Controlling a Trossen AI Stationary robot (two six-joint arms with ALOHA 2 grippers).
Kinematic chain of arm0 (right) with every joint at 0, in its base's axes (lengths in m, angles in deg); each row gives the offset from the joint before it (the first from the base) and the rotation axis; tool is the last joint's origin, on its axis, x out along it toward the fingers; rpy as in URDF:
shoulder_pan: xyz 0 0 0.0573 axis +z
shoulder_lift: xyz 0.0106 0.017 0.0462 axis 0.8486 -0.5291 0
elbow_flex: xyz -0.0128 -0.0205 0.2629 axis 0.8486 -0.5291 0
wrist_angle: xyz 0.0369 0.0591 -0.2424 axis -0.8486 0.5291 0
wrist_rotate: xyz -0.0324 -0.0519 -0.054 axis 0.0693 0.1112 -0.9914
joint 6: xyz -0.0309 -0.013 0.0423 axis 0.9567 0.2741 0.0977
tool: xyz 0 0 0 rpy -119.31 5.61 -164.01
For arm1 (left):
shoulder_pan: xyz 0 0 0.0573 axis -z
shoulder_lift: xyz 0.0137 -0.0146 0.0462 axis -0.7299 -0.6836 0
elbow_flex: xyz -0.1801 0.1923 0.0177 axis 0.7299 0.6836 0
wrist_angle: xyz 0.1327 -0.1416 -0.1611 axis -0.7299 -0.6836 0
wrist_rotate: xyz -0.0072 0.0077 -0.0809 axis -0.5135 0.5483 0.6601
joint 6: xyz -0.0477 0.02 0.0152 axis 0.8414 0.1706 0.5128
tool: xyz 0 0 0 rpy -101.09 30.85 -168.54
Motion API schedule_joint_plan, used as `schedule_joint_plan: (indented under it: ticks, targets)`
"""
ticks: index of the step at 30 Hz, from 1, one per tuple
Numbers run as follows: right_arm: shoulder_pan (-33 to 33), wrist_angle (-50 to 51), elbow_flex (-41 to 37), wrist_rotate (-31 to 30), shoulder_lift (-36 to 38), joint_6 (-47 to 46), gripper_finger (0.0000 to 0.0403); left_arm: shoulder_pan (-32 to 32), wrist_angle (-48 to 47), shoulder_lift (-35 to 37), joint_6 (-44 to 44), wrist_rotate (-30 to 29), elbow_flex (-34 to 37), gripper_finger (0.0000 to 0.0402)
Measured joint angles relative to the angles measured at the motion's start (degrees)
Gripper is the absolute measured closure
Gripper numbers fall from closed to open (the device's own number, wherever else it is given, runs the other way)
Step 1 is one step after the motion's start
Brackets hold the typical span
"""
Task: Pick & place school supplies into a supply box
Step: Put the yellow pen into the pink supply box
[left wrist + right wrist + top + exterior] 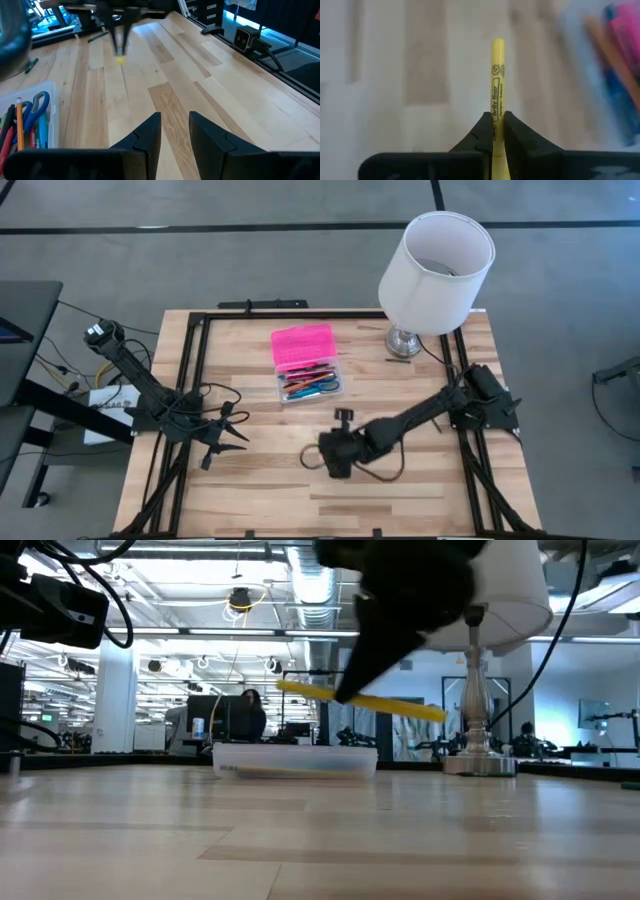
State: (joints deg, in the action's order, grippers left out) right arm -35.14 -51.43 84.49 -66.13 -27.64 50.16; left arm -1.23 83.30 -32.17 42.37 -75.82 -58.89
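Right gripper (pixel 495 131), near the table's centre, clenched on a yellow highlighter (pixel 497 80) held clear of the wooden table (pixel 400 480) (barrel roughly level in the low view, slightly tilted). Supply box (pixel 306 366) toward the far side of the table, pink lid (pixel 302 345) swung open, clear base holding pencils, pens and blue-handled scissors (pixel 37 105). White lamp (pixel 435 265) just beside the box at the far right corner. Left gripper (pixel 175 127) resting at the left edge, well apart from the box, fingers parted and holding nothing.
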Motion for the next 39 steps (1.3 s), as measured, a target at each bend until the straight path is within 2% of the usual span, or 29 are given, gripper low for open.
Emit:
schedule_joint_plan:
  ticks: [4,9,13,16,21,39]
  targets:
    - [-4.53,-0.84,1.53,-1.82,0.02,7.1,0.039,-0.01,-0.05,0.0,0.0,-0.01,0.0,0.0306]
    - [-11.35,-6.71,1.55,-1.77,0.02,17.83,0.039,-0.02,-0.89,0.0,-0.02,-0.01,0.0,0.0306]
    - [-16.42,-9.58,1.55,-1.33,0.02,21.17,0.0389,-0.01,-1.08,0.0,-0.02,-0.01,0.0,0.0306]
    - [-19.29,-9.82,1.55,-0.67,0.02,21.65,0.0388,-0.01,-1.37,0.0,0.0,-0.01,0.0,0.0306]
    - [-22.74,-11.01,1.56,4.54,-1.91,21.65,0.0387,-0.02,-2.24,0.0,0.68,0.01,0.0,0.0306]
    - [-24.23,-13.06,1.55,4.72,-3.08,18.5,0.0365,0.0,-2.14,0.02,1.06,0.03,0.0,0.0306]
